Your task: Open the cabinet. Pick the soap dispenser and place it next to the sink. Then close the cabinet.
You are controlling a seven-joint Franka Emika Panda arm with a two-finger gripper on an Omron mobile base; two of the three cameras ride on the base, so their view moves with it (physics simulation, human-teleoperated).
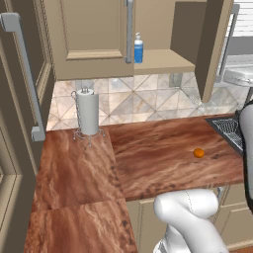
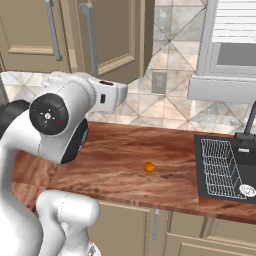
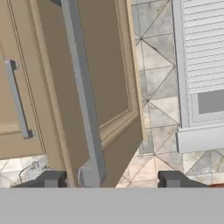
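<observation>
The beige cabinet has its right door swung open and its left door shut. On the exposed shelf stands the blue soap dispenser with its white pump top, upright, beside the left door's handle. My gripper is open at the lower end of the open door's grey bar handle. The bar passes between the fingertips, nearer the left one, and neither tip presses on it. The sink, a dark basin with a wire rack, lies at the counter's right end.
A paper towel roll on a wire stand sits at the back left of the wooden counter. A small orange ball lies about midway between the counter's front and back edges. A tall brown cabinet flanks the left; a blinded window is above the sink.
</observation>
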